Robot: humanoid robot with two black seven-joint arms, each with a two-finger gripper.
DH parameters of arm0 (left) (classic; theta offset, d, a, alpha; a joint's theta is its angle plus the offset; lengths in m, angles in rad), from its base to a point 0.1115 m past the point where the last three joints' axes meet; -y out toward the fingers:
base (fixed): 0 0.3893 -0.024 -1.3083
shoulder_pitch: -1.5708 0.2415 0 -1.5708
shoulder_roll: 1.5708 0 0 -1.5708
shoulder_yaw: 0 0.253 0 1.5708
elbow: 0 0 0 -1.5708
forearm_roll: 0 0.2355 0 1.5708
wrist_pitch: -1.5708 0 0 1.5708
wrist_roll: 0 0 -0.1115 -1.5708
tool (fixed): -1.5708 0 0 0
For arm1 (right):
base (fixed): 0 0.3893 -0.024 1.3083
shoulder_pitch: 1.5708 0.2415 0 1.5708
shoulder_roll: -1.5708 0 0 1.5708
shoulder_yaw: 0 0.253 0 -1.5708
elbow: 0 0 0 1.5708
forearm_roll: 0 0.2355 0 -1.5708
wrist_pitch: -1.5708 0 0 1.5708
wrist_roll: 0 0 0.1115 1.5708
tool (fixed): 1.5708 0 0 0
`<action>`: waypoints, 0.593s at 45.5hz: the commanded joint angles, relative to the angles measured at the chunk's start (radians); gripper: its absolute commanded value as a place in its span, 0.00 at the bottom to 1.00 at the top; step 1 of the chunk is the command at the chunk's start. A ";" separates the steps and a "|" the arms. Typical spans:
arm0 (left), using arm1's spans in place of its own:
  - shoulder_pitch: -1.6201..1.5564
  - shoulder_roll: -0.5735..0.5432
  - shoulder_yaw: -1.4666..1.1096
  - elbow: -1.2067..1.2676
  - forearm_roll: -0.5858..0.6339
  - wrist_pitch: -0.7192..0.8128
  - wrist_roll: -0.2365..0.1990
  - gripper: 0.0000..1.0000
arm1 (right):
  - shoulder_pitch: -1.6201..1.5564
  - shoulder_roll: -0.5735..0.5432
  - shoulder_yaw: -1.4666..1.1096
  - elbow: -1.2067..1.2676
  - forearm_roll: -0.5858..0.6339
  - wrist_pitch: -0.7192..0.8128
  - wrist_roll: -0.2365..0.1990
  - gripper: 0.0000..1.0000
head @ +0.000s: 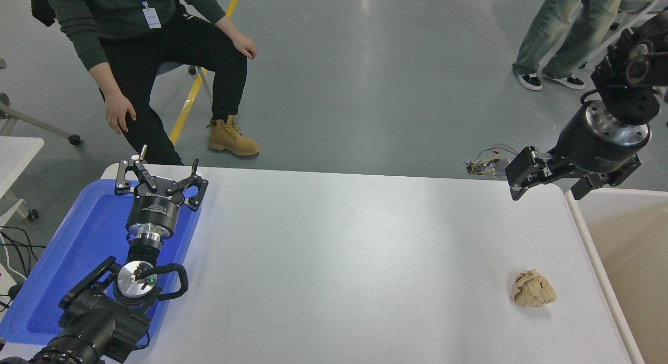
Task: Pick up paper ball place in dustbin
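**Inspector:** Status of the paper ball [533, 289]?

**Assessor:** It lies on the white table [339, 259], near the right edge, just beside the dustbin [587, 239] whose white rim runs along that side. Nothing touches it. Pick-up not yet begun.

**Inspector:** Arms?

**Assessor:** The right gripper [550, 184] hangs above the table's far right corner, well apart from the ball, fingers spread and holding nothing. The left gripper [159, 179] is parked over the blue tray [68, 259], fingers likewise spread.

**Inspector:** Materials?

**Assessor:** The ball is tan kraft paper, crumpled into an irregular, deeply creased lump; it looks light and compressible. The table is smooth and faintly glossy. The bin has a rounded white rim and a beige interior.

**Inspector:** Recommended execution?

**Assessor:** In my judgement, bring the right gripper toward the robot until it is over the ball, descend with fingers wide, straddle the widest part and close gently. A light lump on a slick surface may skid if one finger touches first, so centre before closing. The transfer to the bin is short.
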 commanded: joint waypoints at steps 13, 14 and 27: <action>0.000 -0.001 0.000 0.000 0.000 0.000 0.000 1.00 | 0.004 0.000 0.004 0.000 0.001 0.000 0.001 1.00; 0.000 0.000 0.000 0.000 0.000 0.000 0.000 1.00 | 0.004 0.000 0.004 0.000 0.001 0.000 0.000 1.00; 0.000 0.000 0.000 0.000 0.000 0.000 0.000 1.00 | -0.003 0.008 0.004 -0.001 -0.002 0.000 0.000 1.00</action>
